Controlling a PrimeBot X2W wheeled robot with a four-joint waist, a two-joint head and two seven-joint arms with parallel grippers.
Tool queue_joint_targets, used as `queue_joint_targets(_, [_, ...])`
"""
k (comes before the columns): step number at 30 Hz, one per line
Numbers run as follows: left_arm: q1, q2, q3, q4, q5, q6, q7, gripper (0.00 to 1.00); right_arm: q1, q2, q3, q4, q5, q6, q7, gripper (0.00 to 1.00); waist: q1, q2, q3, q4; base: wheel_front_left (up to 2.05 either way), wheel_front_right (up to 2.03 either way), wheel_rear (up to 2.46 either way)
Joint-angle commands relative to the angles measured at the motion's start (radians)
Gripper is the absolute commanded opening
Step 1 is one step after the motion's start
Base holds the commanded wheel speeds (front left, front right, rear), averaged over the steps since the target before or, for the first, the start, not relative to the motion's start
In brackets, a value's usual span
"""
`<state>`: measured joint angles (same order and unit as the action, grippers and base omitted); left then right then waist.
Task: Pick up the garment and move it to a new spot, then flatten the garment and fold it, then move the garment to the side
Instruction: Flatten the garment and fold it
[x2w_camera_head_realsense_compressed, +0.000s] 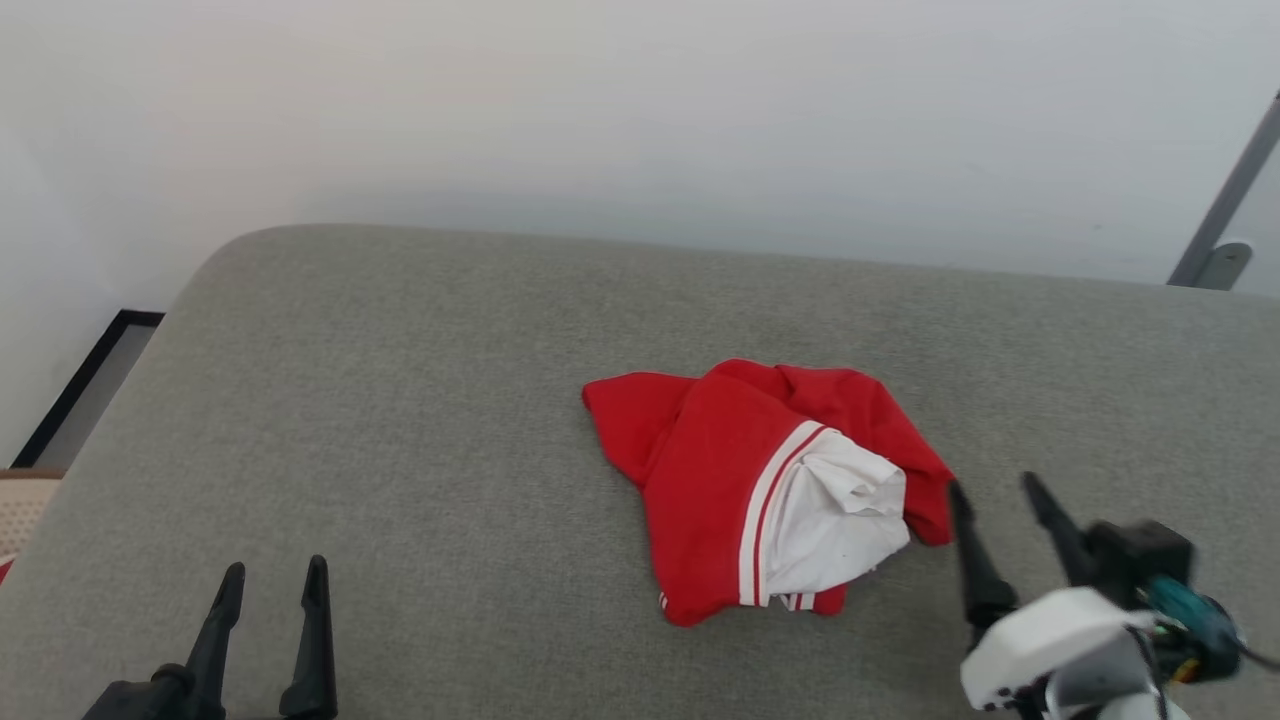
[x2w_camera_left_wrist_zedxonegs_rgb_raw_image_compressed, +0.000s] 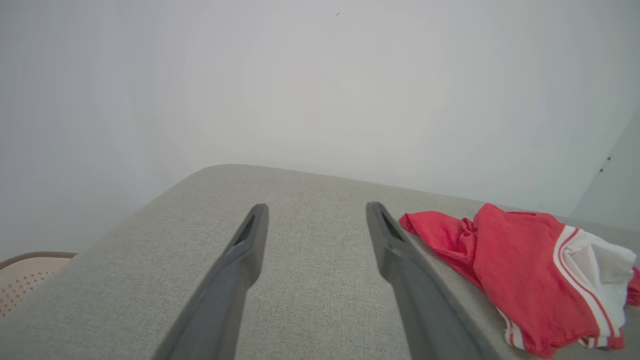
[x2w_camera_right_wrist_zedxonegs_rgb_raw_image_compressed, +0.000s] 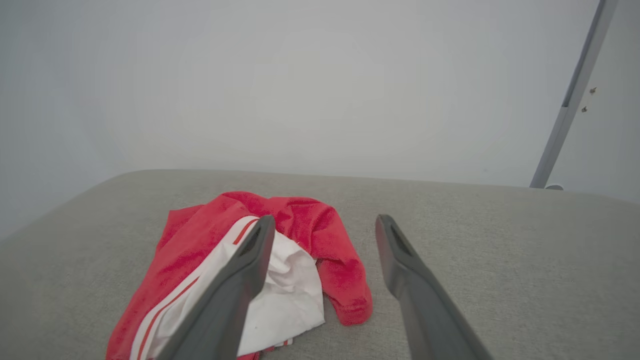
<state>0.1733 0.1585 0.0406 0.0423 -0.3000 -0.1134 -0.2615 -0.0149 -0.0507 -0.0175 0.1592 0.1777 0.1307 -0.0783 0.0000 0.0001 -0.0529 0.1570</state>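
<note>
The garment (x2w_camera_head_realsense_compressed: 740, 480) is a bright red T-shirt lying crumpled in a heap on the grey fabric surface (x2w_camera_head_realsense_compressed: 400, 420), a white sleeve with red-and-white stripes turned up on top. My right gripper (x2w_camera_head_realsense_compressed: 997, 488) hangs open just right of the heap, its left finger close to the red edge, nothing between the fingers. In the right wrist view the garment (x2w_camera_right_wrist_zedxonegs_rgb_raw_image_compressed: 300, 260) lies to the left of and behind my right gripper (x2w_camera_right_wrist_zedxonegs_rgb_raw_image_compressed: 325, 222). My left gripper (x2w_camera_head_realsense_compressed: 276, 572) stands open near the front left, well apart from the garment (x2w_camera_left_wrist_zedxonegs_rgb_raw_image_compressed: 520, 270), which lies right of its fingertips (x2w_camera_left_wrist_zedxonegs_rgb_raw_image_compressed: 316, 209).
The grey surface ends in a rounded back edge against a pale wall (x2w_camera_head_realsense_compressed: 640, 120). A grey metal post (x2w_camera_head_realsense_compressed: 1225, 200) leans at the far right. At the left edge sit a perforated beige object (x2w_camera_head_realsense_compressed: 25, 505) and a dark-framed strip of floor (x2w_camera_head_realsense_compressed: 85, 385).
</note>
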Motion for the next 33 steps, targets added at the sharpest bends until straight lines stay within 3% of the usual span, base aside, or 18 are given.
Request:
queue_joint_targets(1, [-0.008, -0.002, -0.002, 0.003, 0.003, -0.004, -0.005, 1.00, -0.022, -0.001, 0.010, 0.016, 0.005, 0.000, 0.048, 1.00, 0.0000, -0.0001, 0.007, 0.011, 0.00, 0.00, 0.00])
queue_joint_targets(15, [-0.058, -0.025, -0.046, 0.029, -0.003, -0.015, -0.005, 1.00, -0.209, -0.118, 0.160, 0.153, 0.011, 0.000, 0.507, 1.00, 0.0000, -0.0001, 0.075, 0.102, 0.00, 0.00, 0.00])
queue_joint_targets(24, [-0.096, -0.035, -0.065, 0.046, -0.014, -0.017, -0.005, 1.00, -0.298, -0.156, 0.222, 0.236, 0.020, 0.000, 0.647, 1.00, 0.0000, -0.0001, 0.116, 0.146, 0.00, 0.00, 0.00])
queue_joint_targets(25, [-0.099, -0.036, -0.065, 0.049, -0.015, -0.017, -0.005, 1.00, -0.308, -0.162, 0.236, 0.241, 0.015, 0.000, 0.650, 0.33, 0.0000, -0.0001, 0.119, 0.149, 0.00, 0.00, 0.00])
queue_joint_targets(26, [-0.103, -0.037, -0.065, 0.050, -0.016, -0.016, -0.005, 1.00, -0.315, -0.160, 0.239, 0.247, 0.024, 0.000, 0.655, 0.00, 0.0000, -0.0001, 0.121, 0.151, 0.00, 0.00, 0.00])
queue_joint_targets(33, [-0.095, -0.041, -0.048, 0.051, -0.024, -0.016, -0.005, 1.00, -0.329, -0.164, 0.240, 0.198, 0.069, 0.000, 0.702, 0.00, 0.0000, -0.0001, 0.122, 0.132, 0.00, 0.00, 0.00])
